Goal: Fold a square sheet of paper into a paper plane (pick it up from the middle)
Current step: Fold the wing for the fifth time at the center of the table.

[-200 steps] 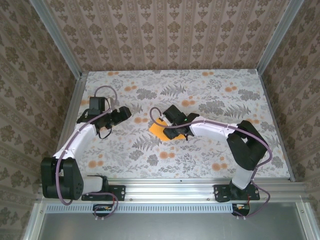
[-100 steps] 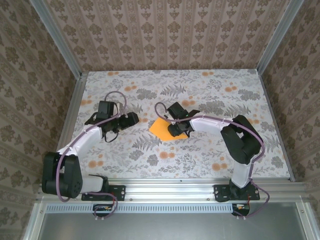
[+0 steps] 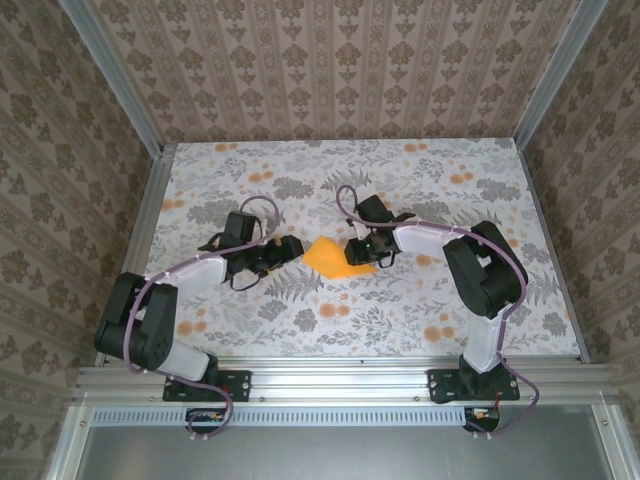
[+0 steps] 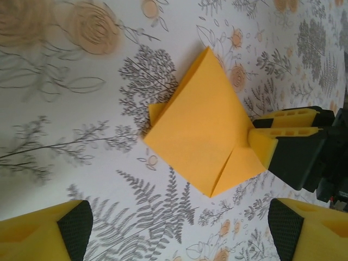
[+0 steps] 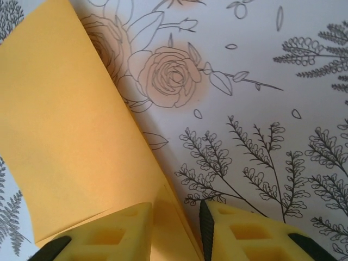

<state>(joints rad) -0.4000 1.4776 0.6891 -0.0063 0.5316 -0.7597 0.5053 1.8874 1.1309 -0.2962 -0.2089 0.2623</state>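
Gently, with my left gripper [image 4: 179,228] wide open and empty, I want the right gripper [image 5: 175,217], jaws narrow round the folded paper [image 4: 201,125]'s corner, whether pinching I cannot tell, to close squarely without crumpling it

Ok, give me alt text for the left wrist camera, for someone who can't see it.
A folded orange-yellow sheet of paper lies on a floral tablecloth, with the right arm's yellow fingers straddling its corner at the picture's right. The left arm's own fingers stand wide apart at the bottom corners.
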